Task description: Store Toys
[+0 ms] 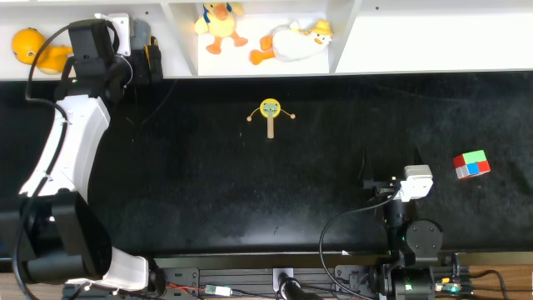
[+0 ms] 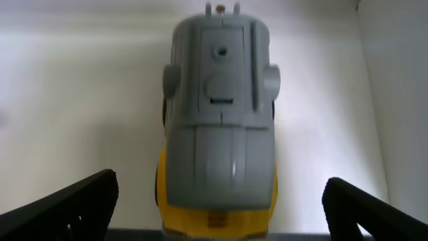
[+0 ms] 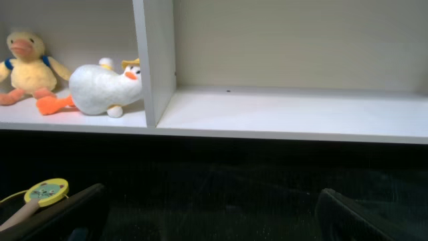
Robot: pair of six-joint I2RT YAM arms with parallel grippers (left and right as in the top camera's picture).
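Observation:
A grey and yellow toy car (image 2: pixel 219 134) stands in a white shelf compartment (image 2: pixel 73 100), its rear toward my left gripper (image 2: pixel 221 191). That gripper is open, with a finger on each side of the car's rear and not touching it. From above, the left gripper (image 1: pixel 143 57) sits at the shelf's mouth at the back left. My right gripper (image 3: pixel 210 201) is open and holds nothing; it is held up at the front right (image 1: pixel 398 190). A yellow-green rattle drum (image 1: pixel 270 113) with a wooden handle lies mid-table. A multicoloured cube (image 1: pixel 471 164) lies at the right.
The white shelf (image 1: pixel 416 37) runs along the table's back edge. A yellow duck plush (image 1: pixel 220 23) and a white duck plush (image 1: pixel 291 42) lie in its middle compartment, and an orange toy (image 1: pixel 33 48) at far left. The right compartment (image 3: pixel 294 110) holds nothing.

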